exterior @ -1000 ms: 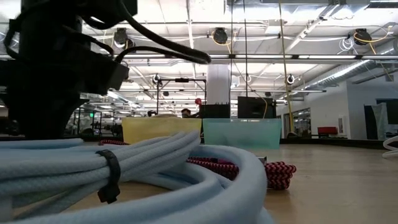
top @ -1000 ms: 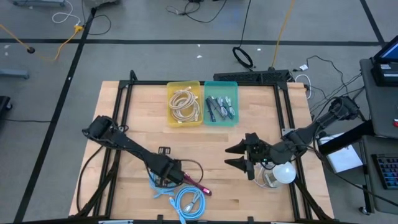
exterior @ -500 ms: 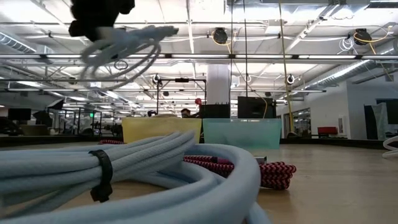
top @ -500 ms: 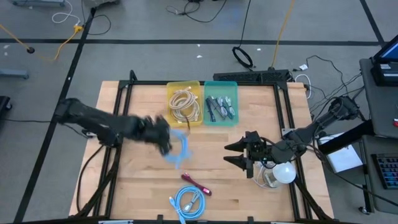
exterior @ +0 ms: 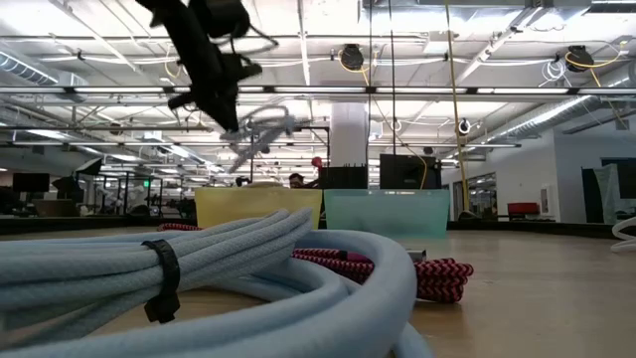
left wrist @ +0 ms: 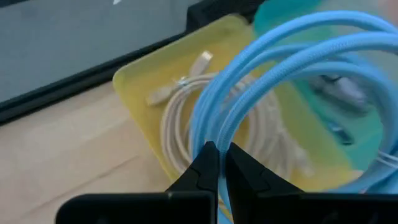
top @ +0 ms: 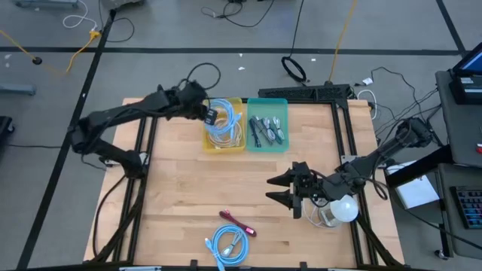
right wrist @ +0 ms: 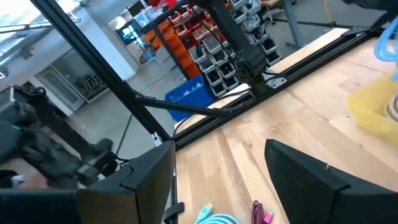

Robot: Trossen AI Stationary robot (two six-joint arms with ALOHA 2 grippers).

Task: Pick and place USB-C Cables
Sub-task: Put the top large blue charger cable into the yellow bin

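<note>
USB-C cable, light blue coil: clamped in the left end effector, upper centre of the high view, hanging directly over the yellow bin. In the left wrist view the fingers are pinched together on the coil's strands, and a beige coil lies in the bin right underneath. The loop sticks out tilted from the pinch, more flat than upright. Judgement: release is the step in hand; the bin sits below the end effector, so no sideways travel looks necessary.

Remaining on the table, lower centre of the high view: a second light blue coil and a maroon cable. The right end effector, fingers apart and empty, waits at centre right and is the nearer arm to both.
</note>
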